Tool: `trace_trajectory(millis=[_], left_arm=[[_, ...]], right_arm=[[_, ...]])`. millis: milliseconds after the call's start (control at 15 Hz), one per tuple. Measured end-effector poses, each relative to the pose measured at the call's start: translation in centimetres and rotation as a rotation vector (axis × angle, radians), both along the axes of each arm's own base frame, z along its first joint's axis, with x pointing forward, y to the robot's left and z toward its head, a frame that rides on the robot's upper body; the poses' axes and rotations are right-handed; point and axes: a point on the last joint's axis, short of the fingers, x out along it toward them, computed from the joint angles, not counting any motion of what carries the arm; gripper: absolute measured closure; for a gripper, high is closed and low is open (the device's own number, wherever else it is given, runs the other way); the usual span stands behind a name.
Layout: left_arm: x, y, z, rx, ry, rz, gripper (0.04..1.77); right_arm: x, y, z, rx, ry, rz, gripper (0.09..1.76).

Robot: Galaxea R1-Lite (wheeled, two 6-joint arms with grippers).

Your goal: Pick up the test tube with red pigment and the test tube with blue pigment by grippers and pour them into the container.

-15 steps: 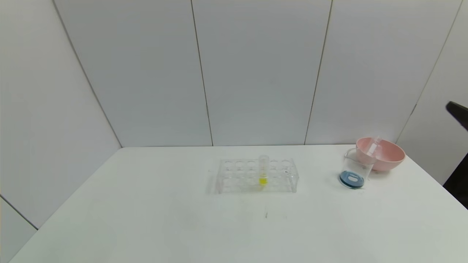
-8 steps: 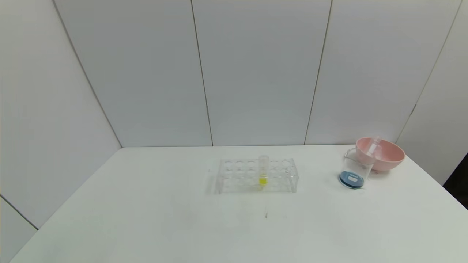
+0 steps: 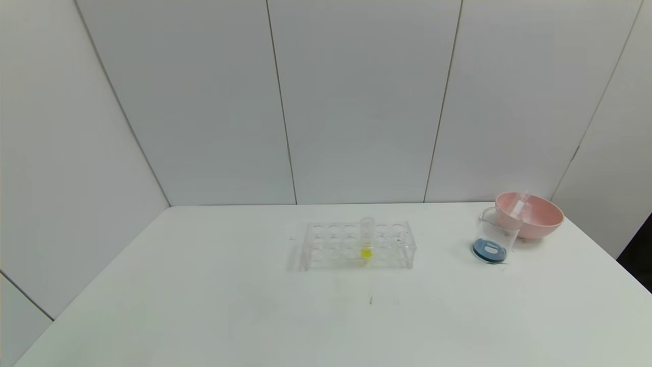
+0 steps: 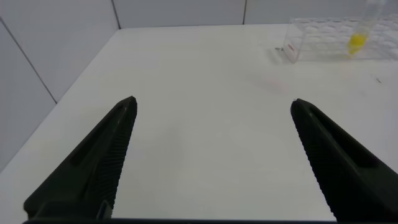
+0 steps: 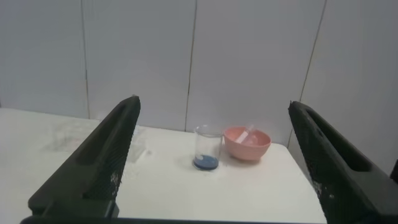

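Observation:
The container, a clear glass beaker (image 3: 491,238), stands at the table's right with dark blue liquid in its bottom; it also shows in the right wrist view (image 5: 208,149). No tube with red or blue liquid shows. A clear empty tube (image 3: 520,204) leans in the pink bowl (image 3: 540,221). My left gripper (image 4: 212,102) is open and empty above the bare left part of the table. My right gripper (image 5: 212,102) is open and empty, well back from the beaker and facing it. Neither gripper shows in the head view.
A clear tube rack (image 3: 356,245) stands mid-table and holds one tube with yellow liquid (image 3: 367,240); rack (image 4: 323,40) and yellow tube (image 4: 357,38) show far off in the left wrist view. The pink bowl (image 5: 247,143) sits behind the beaker near the right edge.
A black part of my right arm at the right edge of the head view one second ago has gone out of that view. Nothing on the table has moved.

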Motion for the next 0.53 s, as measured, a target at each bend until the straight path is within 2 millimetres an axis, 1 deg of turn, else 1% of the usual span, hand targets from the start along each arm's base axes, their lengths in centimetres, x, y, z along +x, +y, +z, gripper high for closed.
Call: trace_trajectory(millis=[133, 267, 333, 400, 467, 533], left_arm=[[0.0, 0.0, 0.0, 0.0, 0.0, 0.0, 0.05], [0.0, 0.0, 0.0, 0.0, 0.0, 0.0, 0.05], [0.0, 0.0, 0.0, 0.0, 0.0, 0.0, 0.05], [0.0, 0.0, 0.0, 0.0, 0.0, 0.0, 0.05], [0.0, 0.0, 0.0, 0.0, 0.0, 0.0, 0.05], [0.0, 0.0, 0.0, 0.0, 0.0, 0.0, 0.05]], right_arm=[[1.4, 0.0, -2.9, -0.001, 0.07, -0.008, 0.15], [2.4, 0.0, -5.8, -0.007, 0.225, -0.014, 0.15], [2.6, -0.1, -6.8, -0.01, 0.302, -0.031, 0.15], [2.7, -0.2, -7.8, -0.012, 0.383, -0.072, 0.15], [2.8, -0.2, -8.2, -0.007, 0.418, -0.105, 0.15], [2.8, -0.2, -8.1, -0.005, 0.412, -0.107, 0.15]])
